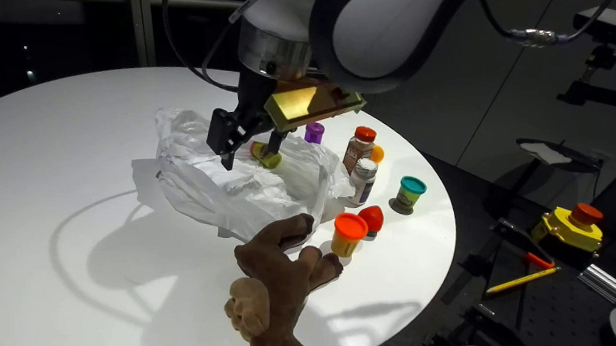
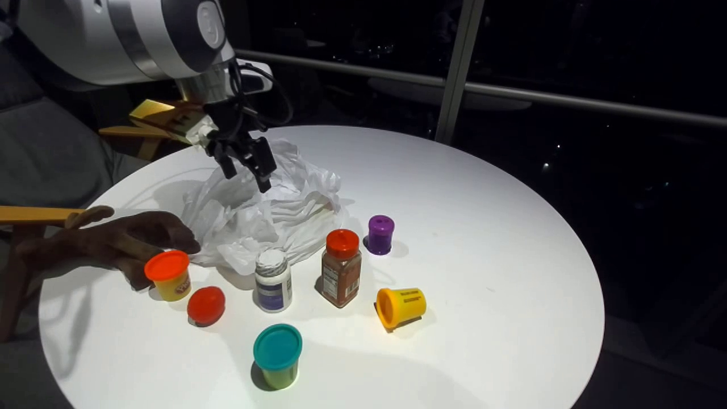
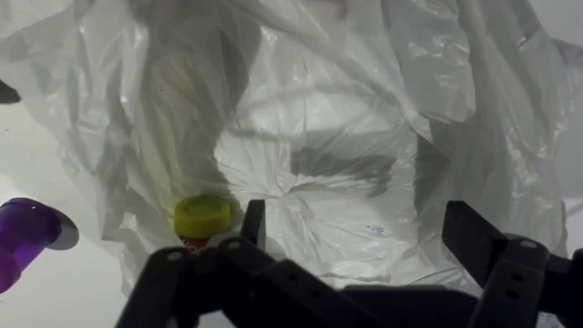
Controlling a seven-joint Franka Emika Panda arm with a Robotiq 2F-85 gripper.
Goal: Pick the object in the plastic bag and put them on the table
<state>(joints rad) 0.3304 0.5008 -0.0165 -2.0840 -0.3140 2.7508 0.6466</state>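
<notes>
"Findings?"
"My black two-fingered gripper (image 3: 355, 216) stands spread, empty. One small round yellow-lidded plastic jar (image 3: 202, 216) lies in the translucent white plastic bag (image 3: 109, 118), left in the wrist view."
"Handling?"
"Probably light, stiff, slick; I'd clasp its sides."

Plastic bag (image 3: 319, 114): thin translucent film, crinkled, glossy along the creases. Tabletop (image 1: 65, 140): smooth, low sheen. Clock positions off the bag, in an exterior view: purple canister (image 2: 380, 241) at 3 o'clock, smooth translucent-looking plastic; red-capped spice bottle (image 2: 341, 278) at 4, hard smooth plastic; white bottle (image 2: 274, 288) at 6, smooth plastic, crinkled foil-like top; red toy (image 2: 206, 305) at 7, smooth, slight sheen; orange-lidded Play-Doh tub (image 2: 169, 276) at 8, satin plastic. In an exterior view: brown plush animal (image 1: 280, 279) at 5, matt napped fabric; wrist collar (image 1: 269, 47) at 12, bare shiny metal. Gripper fingers (image 3: 473, 241): matt black.
</notes>
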